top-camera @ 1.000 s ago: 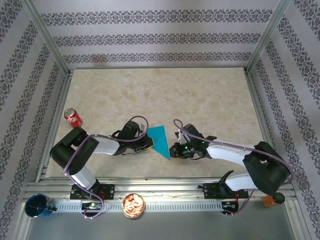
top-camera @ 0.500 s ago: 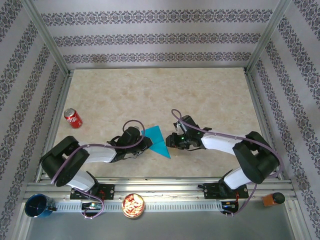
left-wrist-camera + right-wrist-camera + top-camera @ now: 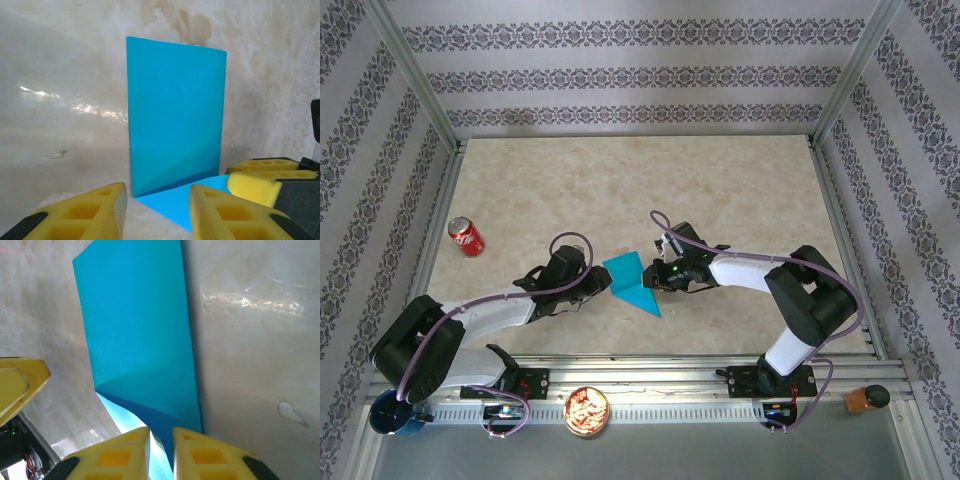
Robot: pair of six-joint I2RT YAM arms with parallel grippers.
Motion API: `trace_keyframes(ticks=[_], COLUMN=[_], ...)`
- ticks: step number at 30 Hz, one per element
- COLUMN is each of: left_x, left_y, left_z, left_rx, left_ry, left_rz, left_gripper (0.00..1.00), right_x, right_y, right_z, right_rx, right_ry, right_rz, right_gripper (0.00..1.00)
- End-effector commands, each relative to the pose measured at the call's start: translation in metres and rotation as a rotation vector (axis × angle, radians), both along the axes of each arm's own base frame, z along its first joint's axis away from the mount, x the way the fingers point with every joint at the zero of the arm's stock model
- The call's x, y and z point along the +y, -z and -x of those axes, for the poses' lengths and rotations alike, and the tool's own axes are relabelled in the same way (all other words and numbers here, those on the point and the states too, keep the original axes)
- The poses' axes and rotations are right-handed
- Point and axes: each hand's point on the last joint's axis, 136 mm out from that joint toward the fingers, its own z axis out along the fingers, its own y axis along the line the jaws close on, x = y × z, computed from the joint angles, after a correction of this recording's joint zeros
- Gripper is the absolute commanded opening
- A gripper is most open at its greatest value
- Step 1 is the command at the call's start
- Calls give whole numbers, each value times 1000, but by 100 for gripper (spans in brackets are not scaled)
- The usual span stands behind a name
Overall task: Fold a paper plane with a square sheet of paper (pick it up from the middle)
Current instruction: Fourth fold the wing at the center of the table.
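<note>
Tabletop point(image 3: 720, 180), right arm point(image 3: 745, 272) outstretched (right gripper point(image 3: 657, 277) pinching paper point(image 3: 628, 282))

Your top camera looks down from above and behind the arm bases point(image 3: 510, 383) over the whole table point(image 3: 720, 180). Both wrist cameras sit low, close behind their fingers point(image 3: 85, 210), facing the same turquoise paper point(image 3: 175, 115).

Bright, even white light falls from overhead onto the glossy beige marbled desk point(image 3: 740, 180), so shadows there stay faint and short. Up close the desk throws back white glare streaks in both wrist views. The thin turquoise-blue sheet of paper point(image 3: 175, 115) looks vivid and saturated, darkening toward its lower fold. The yellow foam pads point(image 3: 95, 212) of the left tool point(image 3: 157, 200) and those of the right tool point(image 3: 161, 440) look soft, slightly out of focus, along the bottom edges
</note>
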Motion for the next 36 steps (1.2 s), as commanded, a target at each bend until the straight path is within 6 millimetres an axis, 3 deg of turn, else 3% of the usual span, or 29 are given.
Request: trace_keyframes(ticks=[1, 8, 13, 22, 36], left_x=[-2, -8, -10, -16, -27], left_y=[3, 7, 3, -6, -7], left_z=[3, -2, -9, -18, -34], left_rx=[24, 66, 56, 30, 28], left_ry=[59, 115, 127, 130, 140], left_rz=[10, 32, 67, 111, 169], left_gripper=[38, 39, 49, 52, 52], right_x=[4, 4, 4, 1, -2], right_y=[-8, -20, -30, -45, -42], right_z=[-5, -3, -3, -6, -6], right_rx=[-31, -53, -67, -117, -97], right_ry=[-23, -37, -35, -22, 4], right_rz=[-28, -77, -141, -213, -277], right_gripper=[15, 9, 8, 5, 4])
